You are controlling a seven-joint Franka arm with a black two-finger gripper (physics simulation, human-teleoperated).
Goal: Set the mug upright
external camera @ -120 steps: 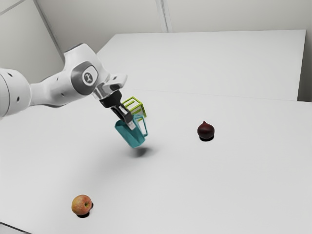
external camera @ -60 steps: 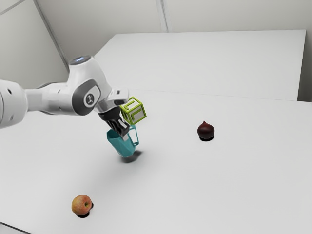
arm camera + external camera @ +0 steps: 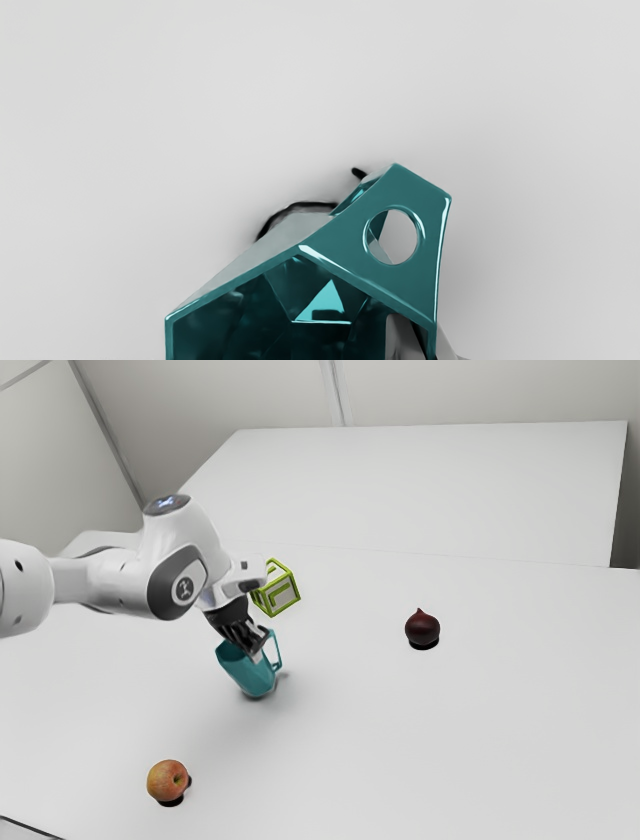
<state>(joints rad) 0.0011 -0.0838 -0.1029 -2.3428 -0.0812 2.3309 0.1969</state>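
Left of centre, exterior view: the mug (image 3: 246,673) leans, base low by the surface (image 3: 400,740). We pinch its wall between our fingers (image 3: 398,340), one inside, one outside, presumably to tip it upright.

The wrist view's edge crops the mug (image 3: 310,295), the exterior view's left the arm (image 3: 115,580).

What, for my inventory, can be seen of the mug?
The mug is glossy teal, plastic-looking and faceted, with an angular rim and a handle whose top has a round hole. It leans, mouth up toward the exterior view's left, base at or just above the table. The gripper grips its wall near the handle, one finger inside.
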